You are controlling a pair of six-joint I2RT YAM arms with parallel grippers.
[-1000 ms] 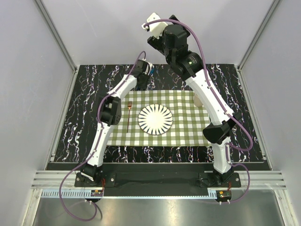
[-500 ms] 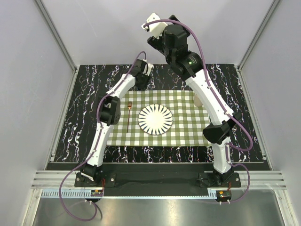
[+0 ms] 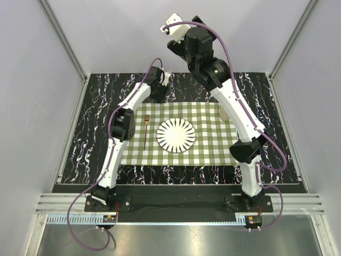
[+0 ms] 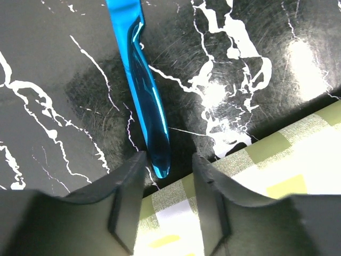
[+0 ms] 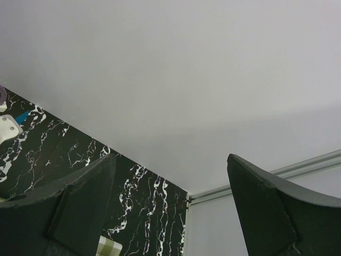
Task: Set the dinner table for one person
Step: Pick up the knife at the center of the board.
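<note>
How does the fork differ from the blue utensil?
The fork is copper-coloured, the blue utensil glossy blue. The fork lies on the checked cloth beside the plate; the blue utensil lies on the bare table, its tip inside the open left gripper. Both lie flat, unheld.

Both arms, the left arm [image 3: 113, 157] and the right arm [image 3: 238, 112], are built of white tubular links joined by black joint housings. A purple cable [image 3: 68, 224] is routed from each base along the links. The bases are bolted to a black plate [image 3: 176, 202]. The left gripper [image 4: 168, 160] and the right gripper [image 5: 170, 176] are fitted with matte dark grey fingers [image 4: 125, 208]. A white camera housing [image 3: 177, 22] is mounted at the right wrist.
</note>
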